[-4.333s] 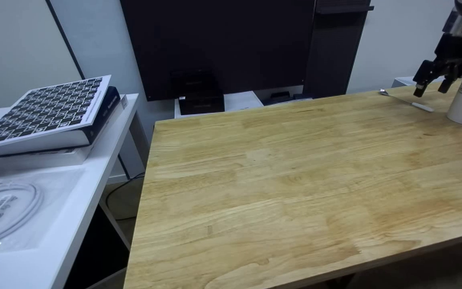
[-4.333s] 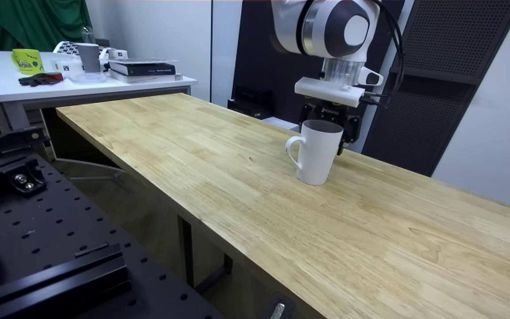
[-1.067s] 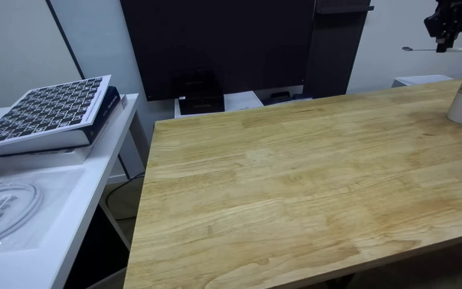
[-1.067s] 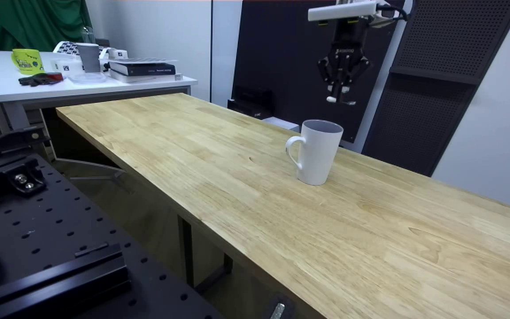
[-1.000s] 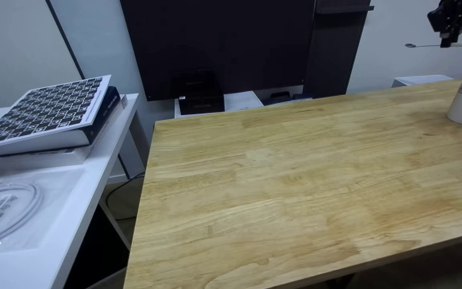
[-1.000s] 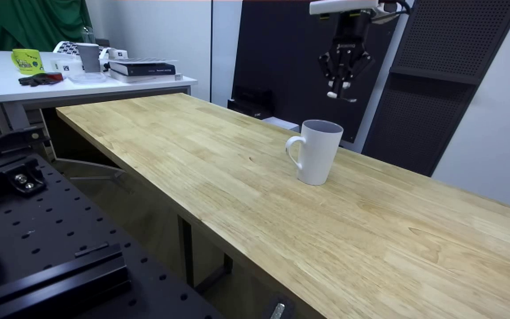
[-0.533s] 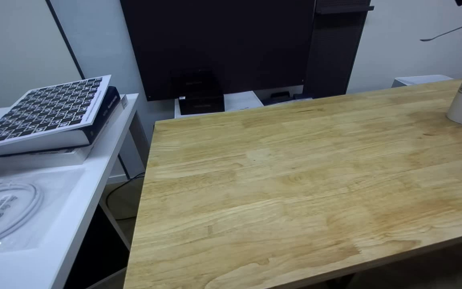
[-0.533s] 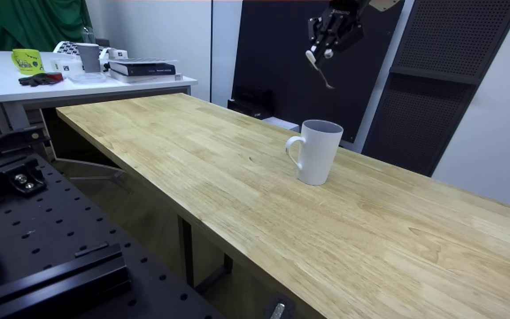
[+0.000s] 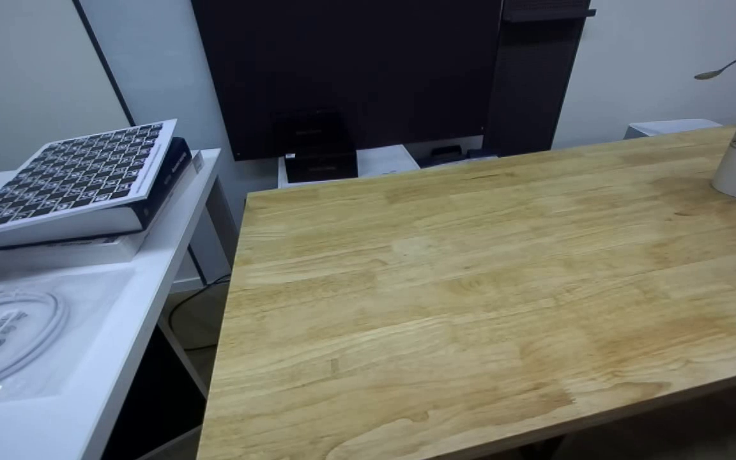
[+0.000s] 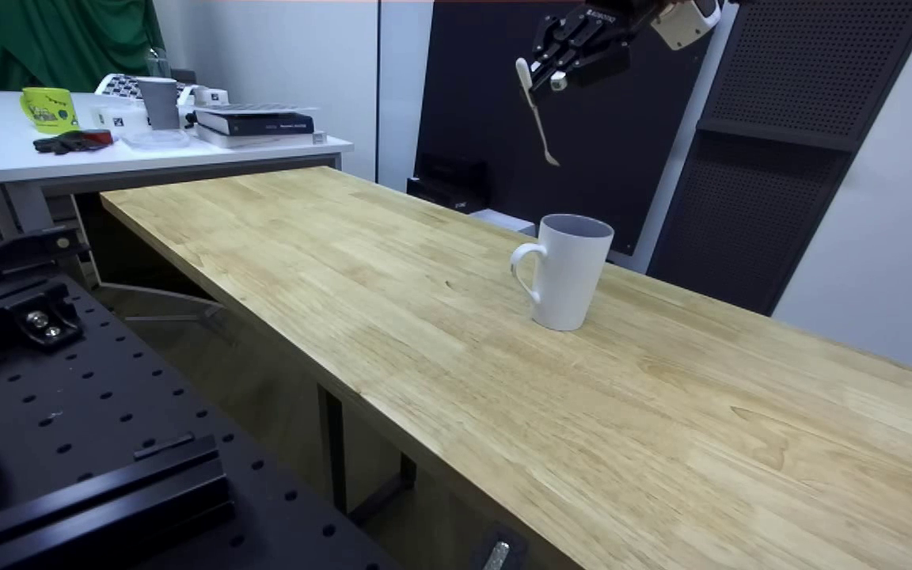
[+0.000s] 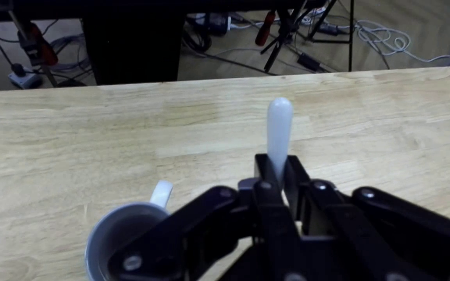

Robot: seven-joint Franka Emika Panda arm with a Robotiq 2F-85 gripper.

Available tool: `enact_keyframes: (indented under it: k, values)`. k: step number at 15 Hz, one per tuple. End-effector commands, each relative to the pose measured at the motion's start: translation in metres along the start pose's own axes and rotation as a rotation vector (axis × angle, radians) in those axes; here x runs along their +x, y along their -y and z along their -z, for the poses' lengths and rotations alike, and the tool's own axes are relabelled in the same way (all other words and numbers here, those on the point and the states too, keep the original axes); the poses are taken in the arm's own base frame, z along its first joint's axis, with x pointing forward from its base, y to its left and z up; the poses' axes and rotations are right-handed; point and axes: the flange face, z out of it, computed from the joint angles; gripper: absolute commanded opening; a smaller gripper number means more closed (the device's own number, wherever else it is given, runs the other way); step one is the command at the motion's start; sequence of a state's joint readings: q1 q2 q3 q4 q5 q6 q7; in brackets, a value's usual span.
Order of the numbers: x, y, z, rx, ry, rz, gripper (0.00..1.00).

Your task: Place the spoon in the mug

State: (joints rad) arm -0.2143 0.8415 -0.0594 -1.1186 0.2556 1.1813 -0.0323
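My gripper (image 11: 277,167) is shut on the white handle of the spoon (image 11: 279,125), whose rounded end sticks out beyond the fingertips in the wrist view. In an exterior view the spoon (image 10: 524,75) hangs in the air at a steep slant, bowl end down, higher than the mug's rim. Only the bowl and part of the stem of the spoon (image 9: 708,75) show in an exterior view, where the gripper is out of frame. The white mug (image 10: 571,273) stands upright on the table. Part of the mug (image 11: 109,234) lies lower left in the wrist view, partly covered by the gripper.
The mug stands on a long wooden table (image 10: 424,356). A dark perforated bench (image 10: 147,380) runs along the near side. A white side table (image 10: 52,162) carries books (image 10: 254,124), a lime-yellow mug (image 10: 51,109) and a grey cup (image 10: 159,103). A dark panel (image 10: 495,71) is behind.
About four seconds ago the spoon lay on the table under my open gripper. Over the last second the gripper has tilted and risen, turning the held spoon from level to steeply slanted.
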Motion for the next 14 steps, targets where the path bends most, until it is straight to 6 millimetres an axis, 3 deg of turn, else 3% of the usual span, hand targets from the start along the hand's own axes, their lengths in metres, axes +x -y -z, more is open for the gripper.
enact_keyframes:
  k: [1,6,14]
  values:
    - [0.004,-0.009,0.003,0.037,0.067,-0.044,0.03]
    - [-0.011,-0.02,0.005,0.028,0.125,-0.065,0.03]
    - [-0.019,-0.064,-0.003,0.043,0.177,-0.119,0.03]
